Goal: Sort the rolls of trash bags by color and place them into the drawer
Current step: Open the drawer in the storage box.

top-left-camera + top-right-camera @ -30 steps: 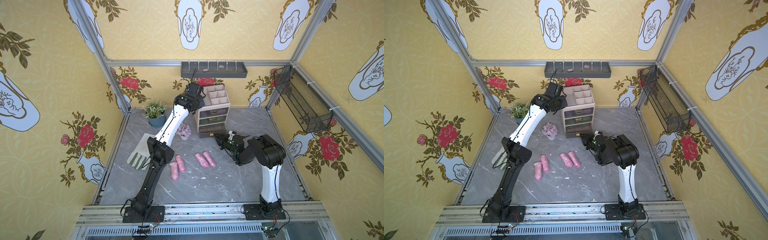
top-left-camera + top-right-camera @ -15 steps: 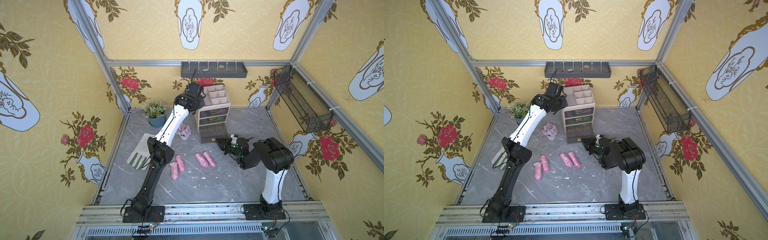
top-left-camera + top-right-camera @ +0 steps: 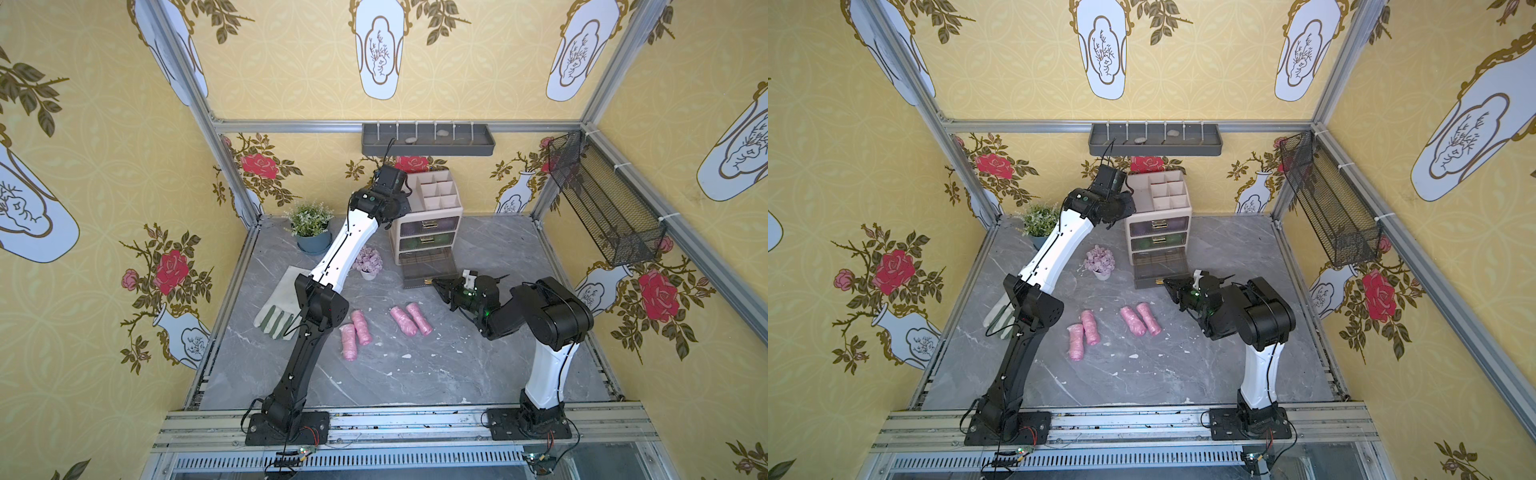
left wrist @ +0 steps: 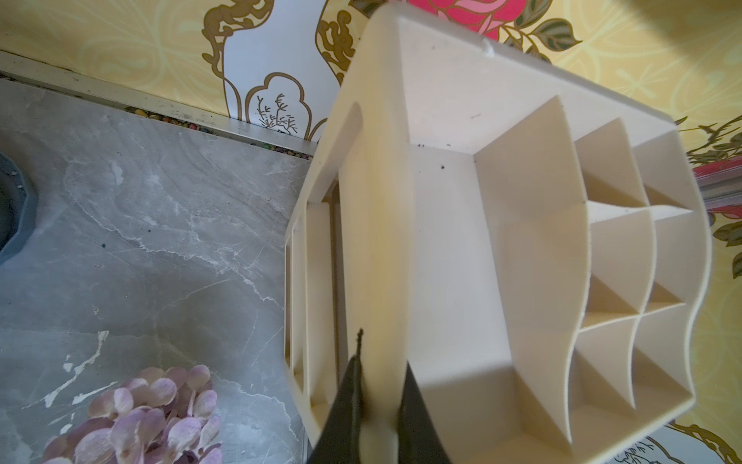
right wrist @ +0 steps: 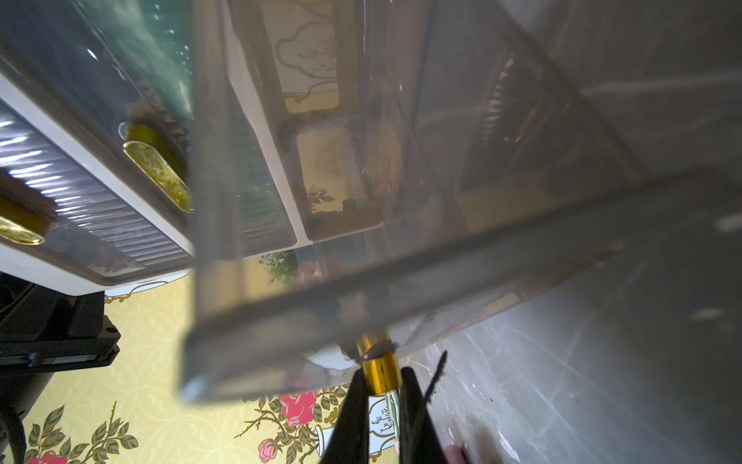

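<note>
Four pink rolls (image 3: 360, 328) lie in two pairs on the grey marble surface (image 3: 415, 374), side by side within each pair, all of them out in the open a little in front of the smoky bottom drawer (image 3: 426, 266), which stands pulled out from the cream organizer (image 3: 434, 195). The right claw (image 5: 381, 375) is clenched on that drawer's gold handle (image 5: 379, 371), low by the surface. The left claw (image 4: 379, 385) is clamped over the top edge of the organizer's side wall, with the lilac flower bunch (image 3: 368, 262) just beside the organizer.
</note>
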Tool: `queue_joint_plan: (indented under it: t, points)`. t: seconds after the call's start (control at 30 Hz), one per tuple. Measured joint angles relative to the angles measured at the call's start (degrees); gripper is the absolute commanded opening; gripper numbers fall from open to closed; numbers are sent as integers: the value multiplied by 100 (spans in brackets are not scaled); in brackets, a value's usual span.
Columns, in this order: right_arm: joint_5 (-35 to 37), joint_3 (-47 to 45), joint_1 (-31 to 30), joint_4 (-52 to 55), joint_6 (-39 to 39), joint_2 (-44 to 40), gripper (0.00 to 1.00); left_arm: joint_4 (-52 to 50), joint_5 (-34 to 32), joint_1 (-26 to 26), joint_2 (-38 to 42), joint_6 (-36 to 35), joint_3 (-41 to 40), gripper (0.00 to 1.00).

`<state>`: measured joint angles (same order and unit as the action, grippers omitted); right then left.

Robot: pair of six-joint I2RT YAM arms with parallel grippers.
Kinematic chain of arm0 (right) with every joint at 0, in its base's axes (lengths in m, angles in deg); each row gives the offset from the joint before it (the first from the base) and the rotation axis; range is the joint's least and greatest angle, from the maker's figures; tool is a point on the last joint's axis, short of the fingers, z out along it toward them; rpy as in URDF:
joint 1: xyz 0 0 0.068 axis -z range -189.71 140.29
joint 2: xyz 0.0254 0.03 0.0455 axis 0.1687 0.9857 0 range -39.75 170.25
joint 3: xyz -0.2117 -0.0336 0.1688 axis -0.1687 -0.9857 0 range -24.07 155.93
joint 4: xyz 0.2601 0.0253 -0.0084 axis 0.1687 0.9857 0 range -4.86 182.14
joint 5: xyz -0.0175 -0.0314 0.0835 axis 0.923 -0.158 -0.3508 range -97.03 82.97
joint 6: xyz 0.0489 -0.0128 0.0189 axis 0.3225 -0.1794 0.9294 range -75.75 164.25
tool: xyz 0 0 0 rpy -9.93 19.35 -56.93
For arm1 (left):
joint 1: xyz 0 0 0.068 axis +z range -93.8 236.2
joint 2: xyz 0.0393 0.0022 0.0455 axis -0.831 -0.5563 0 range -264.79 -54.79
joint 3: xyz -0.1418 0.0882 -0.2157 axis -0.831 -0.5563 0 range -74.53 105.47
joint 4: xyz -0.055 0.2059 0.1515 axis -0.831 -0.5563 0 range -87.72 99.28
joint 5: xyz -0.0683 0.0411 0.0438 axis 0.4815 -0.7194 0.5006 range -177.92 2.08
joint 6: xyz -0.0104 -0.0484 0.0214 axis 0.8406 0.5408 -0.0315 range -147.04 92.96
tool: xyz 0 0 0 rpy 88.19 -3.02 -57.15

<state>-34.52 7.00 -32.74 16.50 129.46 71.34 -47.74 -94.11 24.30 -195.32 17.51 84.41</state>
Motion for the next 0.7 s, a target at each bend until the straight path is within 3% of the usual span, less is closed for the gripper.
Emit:
queue_joint_plan:
  t: [0.7]
  points:
    - [-22,-94,-55,-133,15,37,2,24,44,-15,52,-22,-74,0]
